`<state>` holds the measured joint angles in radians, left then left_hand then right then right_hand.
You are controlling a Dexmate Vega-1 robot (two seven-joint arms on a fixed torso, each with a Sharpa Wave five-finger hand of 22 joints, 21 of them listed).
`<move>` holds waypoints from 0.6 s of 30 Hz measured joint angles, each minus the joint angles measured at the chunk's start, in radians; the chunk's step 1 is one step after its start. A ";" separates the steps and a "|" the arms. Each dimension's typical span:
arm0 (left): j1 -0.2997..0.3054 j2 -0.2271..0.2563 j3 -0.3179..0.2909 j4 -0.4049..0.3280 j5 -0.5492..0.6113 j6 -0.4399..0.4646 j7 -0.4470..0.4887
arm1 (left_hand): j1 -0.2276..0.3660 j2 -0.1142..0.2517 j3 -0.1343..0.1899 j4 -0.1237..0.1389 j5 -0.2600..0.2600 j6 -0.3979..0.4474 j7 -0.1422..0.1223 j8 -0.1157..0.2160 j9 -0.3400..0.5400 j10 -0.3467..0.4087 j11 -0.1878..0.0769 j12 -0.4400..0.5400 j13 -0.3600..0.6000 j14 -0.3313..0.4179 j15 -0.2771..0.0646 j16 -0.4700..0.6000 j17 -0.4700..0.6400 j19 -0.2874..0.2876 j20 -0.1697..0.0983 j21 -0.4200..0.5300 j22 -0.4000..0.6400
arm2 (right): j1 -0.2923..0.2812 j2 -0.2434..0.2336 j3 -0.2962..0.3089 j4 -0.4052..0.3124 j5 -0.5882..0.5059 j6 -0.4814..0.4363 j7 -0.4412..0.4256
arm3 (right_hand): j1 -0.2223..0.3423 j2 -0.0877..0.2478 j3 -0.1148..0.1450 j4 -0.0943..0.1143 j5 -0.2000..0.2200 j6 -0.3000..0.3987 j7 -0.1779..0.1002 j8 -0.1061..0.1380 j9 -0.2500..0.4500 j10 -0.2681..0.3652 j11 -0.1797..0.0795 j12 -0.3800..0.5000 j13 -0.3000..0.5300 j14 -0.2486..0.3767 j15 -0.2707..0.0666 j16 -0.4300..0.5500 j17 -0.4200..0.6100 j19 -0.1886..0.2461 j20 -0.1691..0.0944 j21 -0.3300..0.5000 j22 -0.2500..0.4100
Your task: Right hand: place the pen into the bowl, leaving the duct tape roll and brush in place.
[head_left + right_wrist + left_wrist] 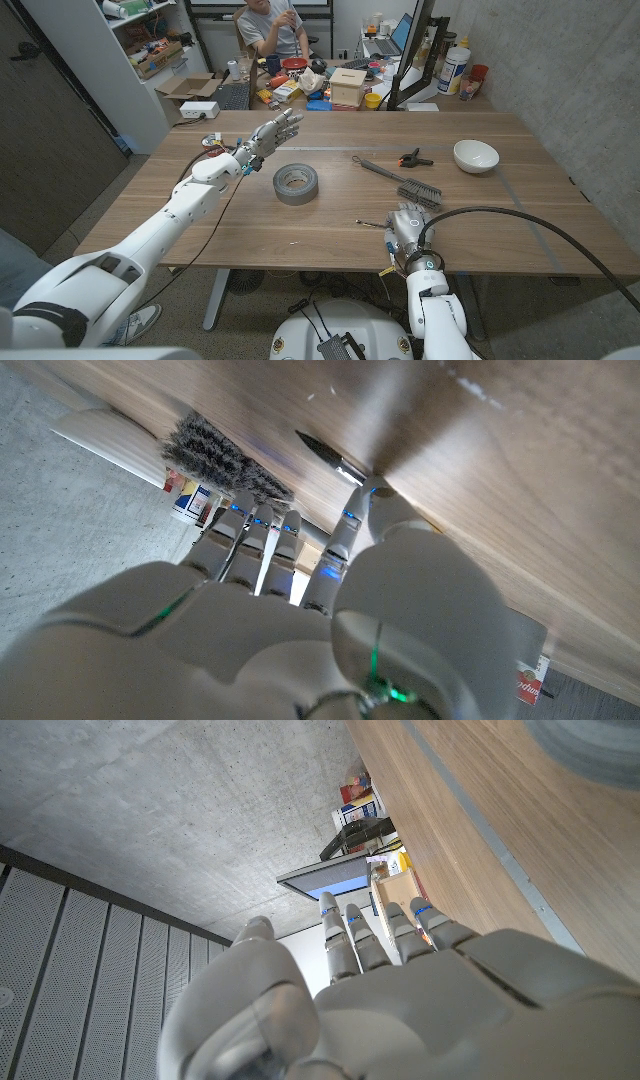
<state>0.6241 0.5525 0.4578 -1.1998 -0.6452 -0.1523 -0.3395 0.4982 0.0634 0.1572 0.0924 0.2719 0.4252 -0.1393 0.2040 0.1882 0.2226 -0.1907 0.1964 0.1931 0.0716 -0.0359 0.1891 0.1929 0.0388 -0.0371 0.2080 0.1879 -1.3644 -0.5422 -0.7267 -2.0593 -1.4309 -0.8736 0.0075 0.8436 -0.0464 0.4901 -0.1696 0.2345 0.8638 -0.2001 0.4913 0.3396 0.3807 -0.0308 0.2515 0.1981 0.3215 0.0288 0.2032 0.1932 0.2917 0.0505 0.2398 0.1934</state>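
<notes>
Lying just beside the right hand [408, 226], the pen [372, 224], on the table [500, 215].

A wooden table [300, 235] with a pale strip across its top fills the middle of the head view. At three o'clock a grey concrete wall [560, 70] runs down the right side. At nine o'clock stands a dark door, with a white shelf unit [140, 45] of boxes beside it at eleven. At twelve o'clock a cluttered desk [320, 85] carries boxes, cups and a laptop [390, 40]; a seated person [272, 28] is behind it. A cardboard box [190, 87] lies at eleven.
</notes>
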 measured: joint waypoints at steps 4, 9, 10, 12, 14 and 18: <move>0.004 -0.003 -0.003 0.000 -0.002 0.000 0.003 | 0.000 0.000 0.000 0.000 0.000 0.000 0.000 0.000 0.000 0.000 0.000 0.000 0.000 0.000 0.000 0.000 0.000 0.000 0.000 0.000 0.000 | 0.007 -0.004 -0.006 0.002 0.008 -0.002 0.000 | 0.012 -0.004 0.004 0.004 0.000 0.038 0.005 0.037 0.002 0.012 -0.013 0.000 0.000 0.000 0.000 0.000 0.005 -0.003 0.003 0.000 0.000; 0.010 -0.006 -0.007 -0.002 -0.010 0.000 0.015 | 0.000 0.000 0.000 0.000 0.000 0.000 0.000 0.000 0.000 0.000 0.000 0.000 0.000 0.000 0.000 0.000 0.000 0.000 0.000 0.000 0.000 | 0.034 -0.023 -0.018 0.007 0.027 0.004 0.000 | 0.029 -0.001 0.010 0.010 0.000 0.052 0.018 0.037 0.002 0.043 -0.028 0.008 0.000 0.013 -0.006 0.000 0.009 -0.003 0.003 0.000 0.000; 0.012 -0.007 -0.008 -0.004 -0.011 0.000 0.018 | 0.000 0.000 0.000 0.000 0.000 0.000 0.000 0.000 0.000 0.000 0.000 0.000 0.000 0.000 0.000 0.000 0.000 0.000 0.000 0.000 0.000 | 0.039 -0.027 -0.019 0.008 0.032 0.006 -0.002 | 0.033 0.003 0.010 0.010 0.000 0.052 0.019 0.037 0.002 0.048 -0.026 0.008 0.000 0.016 -0.009 0.000 0.011 0.001 -0.001 0.000 0.000; 0.016 -0.007 -0.009 -0.008 -0.012 0.000 0.022 | 0.000 0.000 0.000 0.000 0.000 0.000 0.000 0.000 0.000 0.000 0.000 0.000 0.000 0.000 0.000 0.000 0.000 0.000 0.000 0.000 0.000 | 0.046 -0.033 -0.020 0.010 0.041 0.011 -0.007 | 0.033 0.003 0.014 0.014 0.000 0.053 0.020 0.037 0.002 0.056 -0.027 0.016 0.000 0.016 -0.009 0.003 0.014 0.009 -0.003 0.000 0.000; 0.018 -0.007 -0.010 -0.012 -0.012 0.000 0.022 | 0.000 0.000 0.000 0.000 0.000 0.000 0.000 0.000 0.000 0.000 0.000 0.000 0.000 0.000 0.000 0.000 0.000 0.000 0.000 0.000 0.000 | 0.046 -0.033 -0.020 0.010 0.047 0.013 -0.009 | 0.034 0.005 0.014 0.014 0.000 0.053 0.020 0.037 0.002 0.057 -0.028 0.016 0.000 0.021 -0.012 0.005 0.014 0.010 -0.002 0.000 0.000; 0.026 -0.007 -0.014 -0.023 -0.016 0.002 0.036 | 0.000 0.000 0.000 0.000 0.000 0.000 0.000 0.000 0.000 0.000 0.000 0.000 0.000 0.000 0.000 0.000 0.000 0.000 0.000 0.000 0.000 | 0.062 -0.046 -0.024 0.013 0.063 0.019 -0.016 | 0.037 0.007 0.018 0.010 0.000 0.053 0.020 0.037 0.002 0.063 -0.033 0.016 0.000 0.025 -0.011 0.005 0.014 0.013 -0.006 0.000 0.000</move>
<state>0.6506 0.5452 0.4443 -1.2228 -0.6608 -0.1507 -0.3037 0.4982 0.0634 0.1572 0.0925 0.2719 0.4252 -0.1394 0.2040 0.1882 0.2226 -0.1907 0.1964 0.1931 0.0716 -0.0359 0.1891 0.1929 0.0388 -0.0371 0.2080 0.1880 -1.3023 -0.5880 -0.7511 -2.0465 -1.3676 -0.8546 -0.0089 0.8802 -0.0393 0.5081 -0.1599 0.2342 0.9171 -0.1800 0.5279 0.3414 0.4433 -0.0642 0.2672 0.1980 0.3470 0.0176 0.2081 0.2073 0.3048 0.0445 0.2398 0.1933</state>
